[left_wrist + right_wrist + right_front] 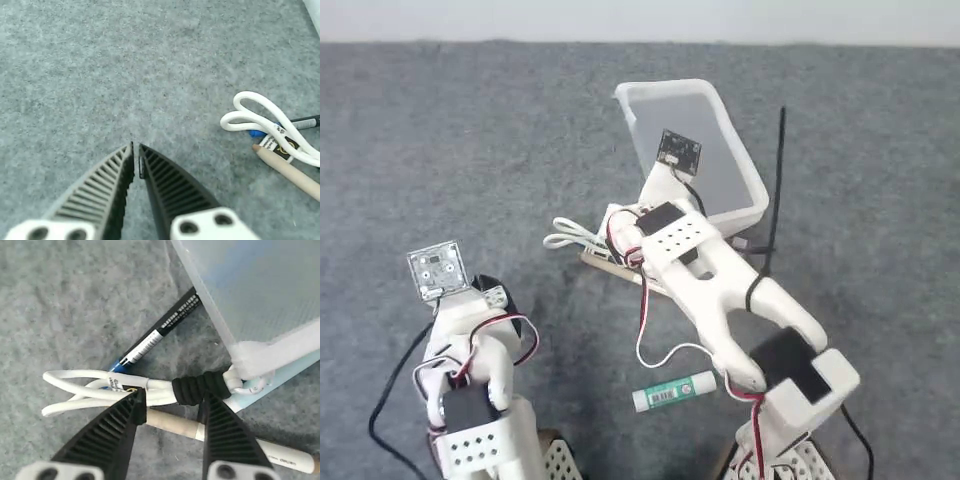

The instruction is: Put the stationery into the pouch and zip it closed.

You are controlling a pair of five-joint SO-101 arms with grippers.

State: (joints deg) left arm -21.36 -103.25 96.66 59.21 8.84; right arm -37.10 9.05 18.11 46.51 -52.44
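Observation:
The translucent pouch (pixel 695 150) lies at the back of the table, and its corner with the zip end (pixel 260 355) is close to my right gripper. My right gripper (pixel 171 401) is open, its fingers on either side of a coiled white cable (pixel 100 390) at its black tie (pixel 197 387). Under the cable lies a wooden pencil (pixel 200 429), with a black pen (pixel 160 332) next to it. A green-and-white glue stick (pixel 672 391) lies near the front. My left gripper (pixel 136 146) is shut and empty over bare mat, away from the cable (pixel 250 117) and pencil (pixel 290 172).
Grey felt mat (pixel 440 150) covers the table, with open room at the left and back left. A thin black cord (pixel 775 190) runs beside the pouch on the right. The right arm (pixel 720 290) reaches diagonally over the middle; the left arm (pixel 470 350) stays at the front left.

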